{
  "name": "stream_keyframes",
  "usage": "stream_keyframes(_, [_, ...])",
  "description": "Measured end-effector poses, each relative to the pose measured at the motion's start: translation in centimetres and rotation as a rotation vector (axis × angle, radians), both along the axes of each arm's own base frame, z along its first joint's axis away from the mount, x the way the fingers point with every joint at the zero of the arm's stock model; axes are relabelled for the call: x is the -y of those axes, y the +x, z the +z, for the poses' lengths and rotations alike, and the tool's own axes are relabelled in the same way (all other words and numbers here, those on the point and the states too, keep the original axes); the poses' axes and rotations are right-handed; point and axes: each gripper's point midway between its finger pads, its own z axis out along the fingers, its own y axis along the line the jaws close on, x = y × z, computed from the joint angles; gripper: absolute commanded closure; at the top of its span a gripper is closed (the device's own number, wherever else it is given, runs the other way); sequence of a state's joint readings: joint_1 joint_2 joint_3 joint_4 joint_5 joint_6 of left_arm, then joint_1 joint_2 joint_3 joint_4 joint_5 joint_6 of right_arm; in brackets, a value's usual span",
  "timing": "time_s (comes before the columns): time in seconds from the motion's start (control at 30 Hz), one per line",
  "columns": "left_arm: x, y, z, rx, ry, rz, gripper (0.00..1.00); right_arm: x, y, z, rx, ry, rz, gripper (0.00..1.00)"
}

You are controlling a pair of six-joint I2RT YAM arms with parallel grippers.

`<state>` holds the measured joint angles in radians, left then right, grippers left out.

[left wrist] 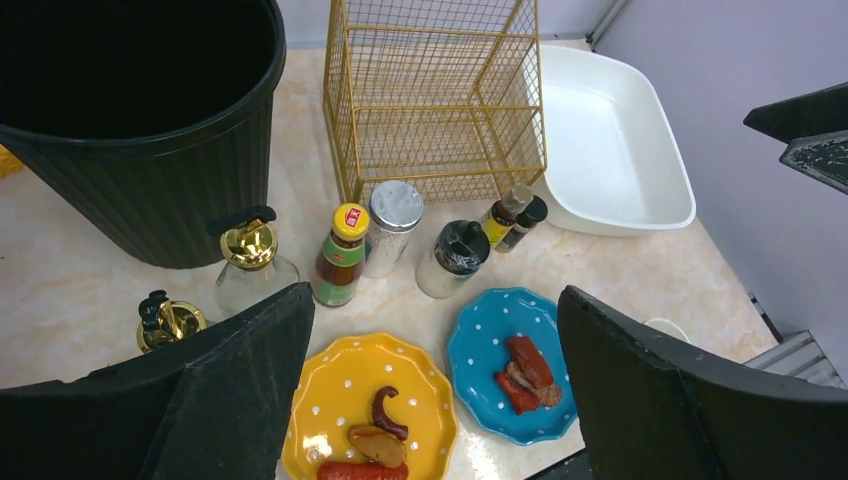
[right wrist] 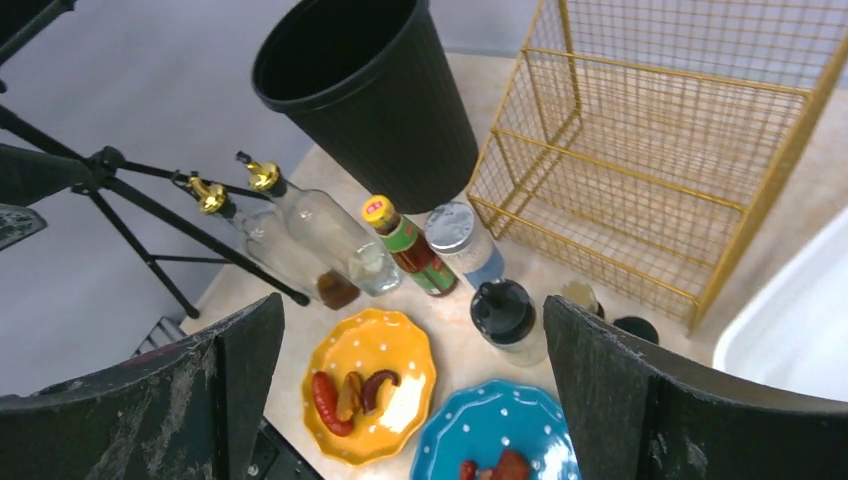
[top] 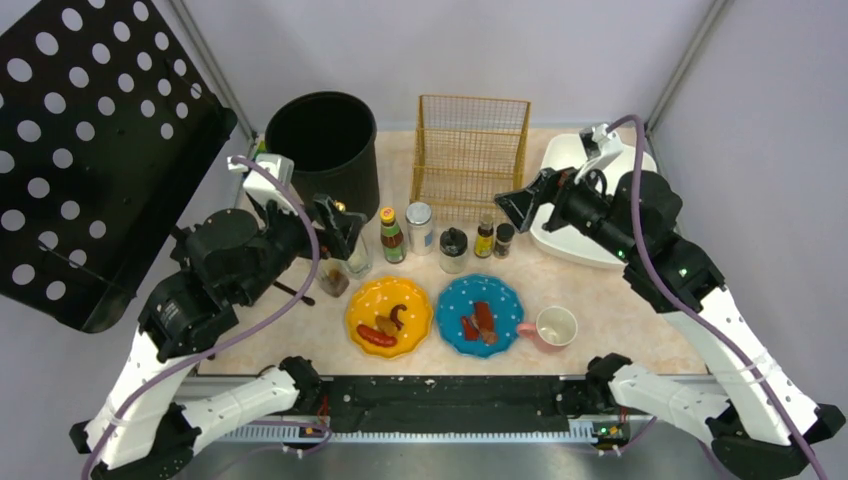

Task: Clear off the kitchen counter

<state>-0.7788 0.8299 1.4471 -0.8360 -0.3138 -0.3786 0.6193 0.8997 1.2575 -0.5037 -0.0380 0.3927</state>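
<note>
Spread and empty, the left pincer [left wrist: 435, 293] and right pincer [right wrist: 412, 303] hang above the worktop [top: 610, 290]; yellow plate [top: 368, 302] at 6 o'clock, black bin [top: 352, 172] at 11 o'clock.

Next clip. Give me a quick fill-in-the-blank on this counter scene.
1. In the top view, the yellow plate lies ___ of the blue plate.
2. The round bin is ___ in colour.
3. The white tub is ___.
4. Both the left gripper and right gripper stand ___.
Missing words: left; black; empty; open.
</note>
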Motion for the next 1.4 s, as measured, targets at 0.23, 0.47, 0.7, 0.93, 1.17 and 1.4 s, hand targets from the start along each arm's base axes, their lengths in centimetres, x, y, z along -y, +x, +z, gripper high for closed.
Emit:
stream_keyframes(0.23, [-0.1,0.3,-1.6,-0.02,0.031,0.017,0.04,-3.2,0.0,0.4,0.031,0.043,0.15,0.04])
stream_keyframes(0.47, [-1.0,-0.3,-1.9,-0.011,0.028,0.026,0.05,-8.0,-0.3,-2.5,0.029,0.025,0.367,0.06])
stream_keyframes(0.7, [-3.5,-1.8,-0.2,0.052,-0.033,0.072,0.07,-13.2,-2.7,-3.8,0.139,0.003,0.545,0.11])
stream_keyframes(0.93, [-5.5,-2.0,-0.9,0.049,-0.027,0.151,0.08,-19.4,-2.5,-8.0,0.211,-0.098,0.613,0.12])
stream_keyframes(1.17, [-6.0,-1.9,-2.7,0.01,0.027,0.179,0.08,-23.0,-0.9,-9.6,0.326,-0.125,0.57,0.12])
stream_keyframes(1.4, [-6.7,-2.5,-3.4,-0.001,0.036,0.183,0.08,-25.3,1.6,-11.4,0.367,-0.121,0.518,0.13])
